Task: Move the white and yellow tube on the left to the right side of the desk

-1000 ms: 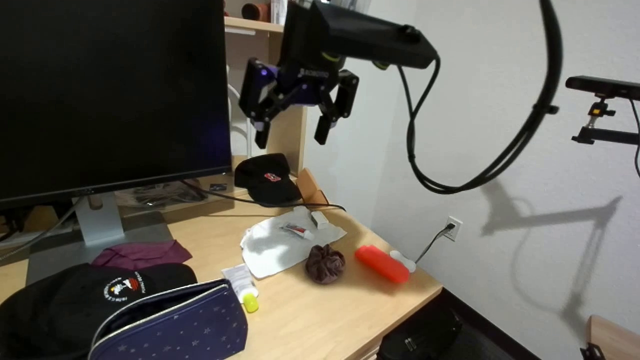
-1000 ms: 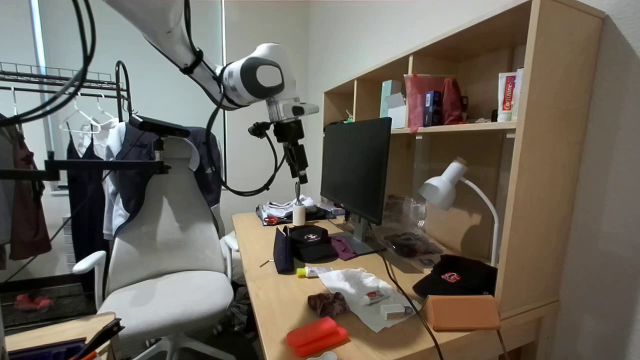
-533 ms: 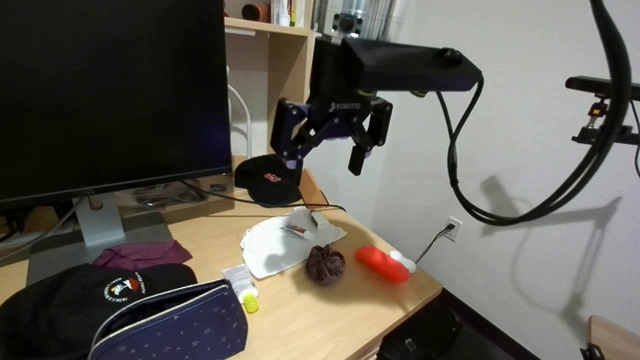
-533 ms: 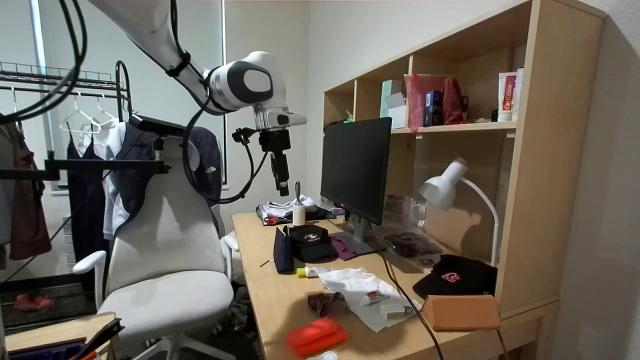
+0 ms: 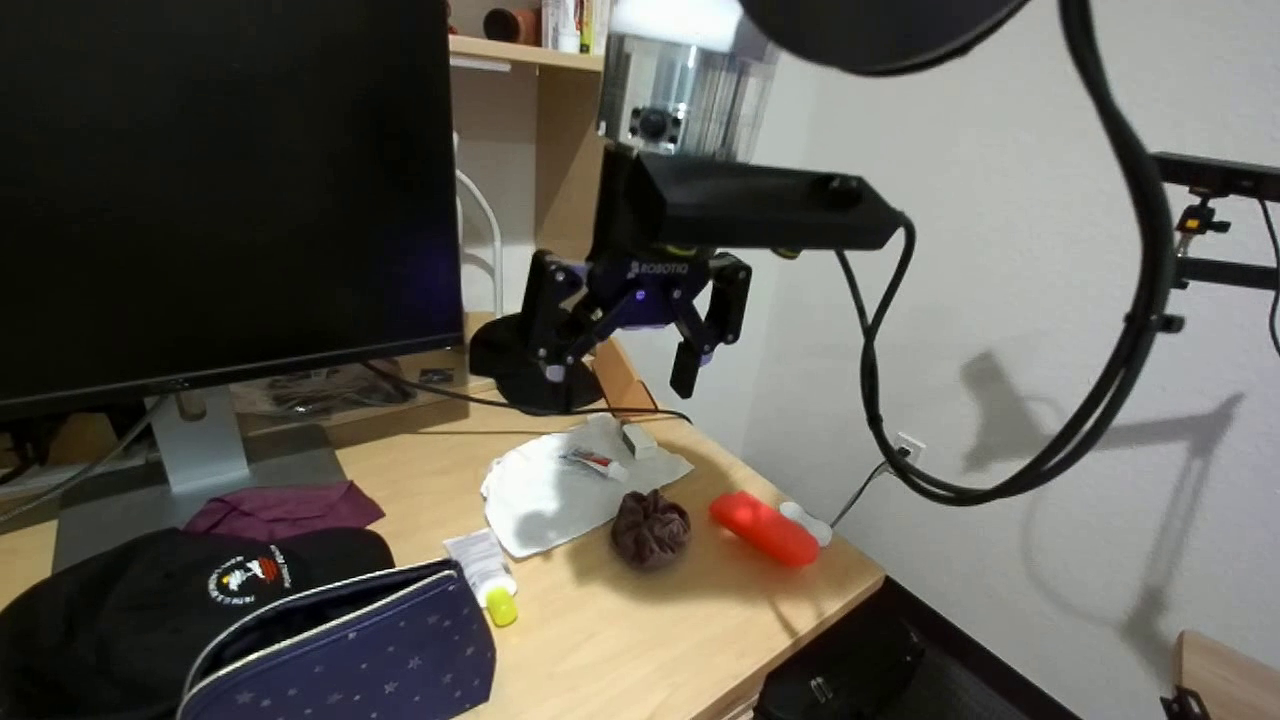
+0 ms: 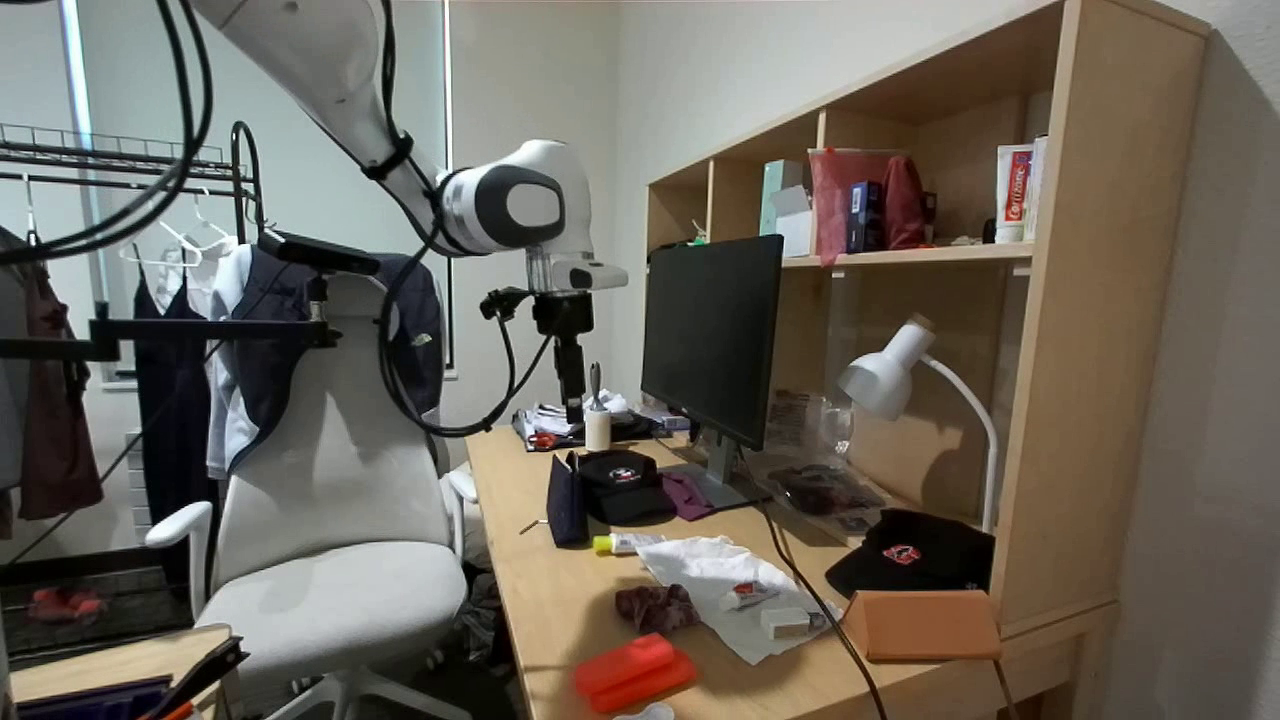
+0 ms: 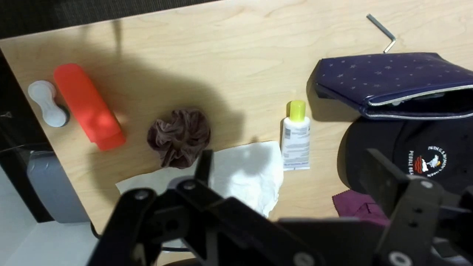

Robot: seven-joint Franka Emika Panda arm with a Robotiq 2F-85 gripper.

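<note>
Your desk [image 7: 255,70] lies below the claw [image 5: 626,387], jaws wide apart, as does the white and yellow tube [image 7: 296,142].

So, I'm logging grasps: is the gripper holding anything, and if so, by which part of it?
Nothing is held: the gripper hangs open and empty above the desk, and the white and yellow tube lies on the wood.

Soft shadows across the desk [image 7: 240,44]
I see more on the wall [image 5: 1060,540]; close fingers [image 7: 382,181] blur in the wrist view.
</note>
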